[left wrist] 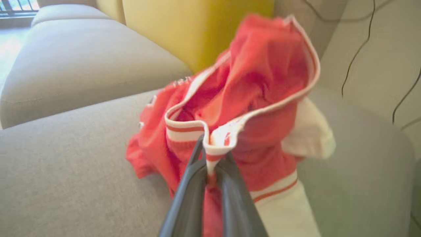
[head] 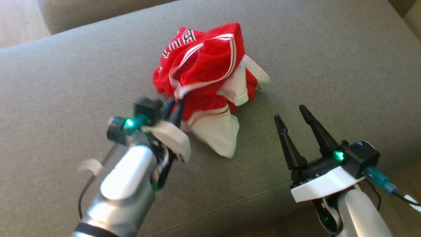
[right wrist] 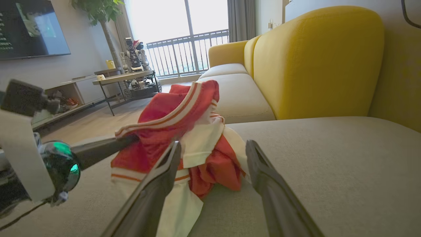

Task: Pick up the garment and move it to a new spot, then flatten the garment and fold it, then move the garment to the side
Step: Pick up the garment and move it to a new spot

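The garment is a red jersey with white sleeves and striped trim, crumpled in a heap on the grey sofa cushion. My left gripper is shut on the garment's striped hem at the heap's near left side. In the left wrist view the dark fingers pinch the red-and-white hem of the garment. My right gripper stands open to the right of the heap, above the cushion, nothing between its fingers. In the right wrist view its open fingers frame the garment.
Yellow sofa backrests rise behind the grey cushion. A second grey seat cushion lies beyond. Wooden floor, a side table and a TV unit stand off to the left. Grey cushion surface extends to the left and right of the heap.
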Robot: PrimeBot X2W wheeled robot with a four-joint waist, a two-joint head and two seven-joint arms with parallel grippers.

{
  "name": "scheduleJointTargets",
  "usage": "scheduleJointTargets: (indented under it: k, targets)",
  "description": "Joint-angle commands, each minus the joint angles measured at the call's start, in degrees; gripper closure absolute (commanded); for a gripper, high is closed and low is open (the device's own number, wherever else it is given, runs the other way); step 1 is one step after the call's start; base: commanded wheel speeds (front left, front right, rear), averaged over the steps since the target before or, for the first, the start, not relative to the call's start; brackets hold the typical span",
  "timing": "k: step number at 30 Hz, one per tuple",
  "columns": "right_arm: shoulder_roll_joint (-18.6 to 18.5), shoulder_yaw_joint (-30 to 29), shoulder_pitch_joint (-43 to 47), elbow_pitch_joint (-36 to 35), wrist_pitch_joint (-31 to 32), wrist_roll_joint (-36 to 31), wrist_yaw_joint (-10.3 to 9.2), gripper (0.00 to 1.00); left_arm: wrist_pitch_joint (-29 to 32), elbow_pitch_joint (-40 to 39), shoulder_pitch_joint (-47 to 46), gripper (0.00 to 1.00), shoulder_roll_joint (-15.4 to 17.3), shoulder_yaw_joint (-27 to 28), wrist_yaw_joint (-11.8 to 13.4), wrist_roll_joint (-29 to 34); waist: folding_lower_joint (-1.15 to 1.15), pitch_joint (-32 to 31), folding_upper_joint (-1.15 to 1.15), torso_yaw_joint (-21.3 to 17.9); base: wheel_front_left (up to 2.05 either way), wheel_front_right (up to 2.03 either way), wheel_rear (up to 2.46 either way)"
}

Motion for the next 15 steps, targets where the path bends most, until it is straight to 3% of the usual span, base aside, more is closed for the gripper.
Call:
scheduleJointTargets:
  k: [1, 6, 15]
  targets:
    - [0.01, 1.10, -0.69, -1.86, -0.54, 0.14, -0.01, 0.00, -0.92, -4.35, -4.57, 1.00, 1.68, 3.77, -0.46, -0.77, 0.00, -1.51, 0.00, 1.56, 0.00, 0.00, 0.00]
    - [0.01, 1.60, 0.06, -1.27, -0.54, 0.86, -0.01, 0.00, 0.23, -13.09, -9.68, 1.00, 8.12, 10.95, -1.80, -4.34, 0.00, -4.15, 0.00, 4.31, 0.00, 0.00, 0.00]
    - [0.01, 2.00, 1.67, -1.09, -0.54, 1.43, -0.01, 0.00, 7.70, -24.18, -17.39, 1.00, 25.26, 21.03, 2.68, -2.15, 0.00, -6.02, 0.00, 7.15, 0.00, 0.00, 0.00]
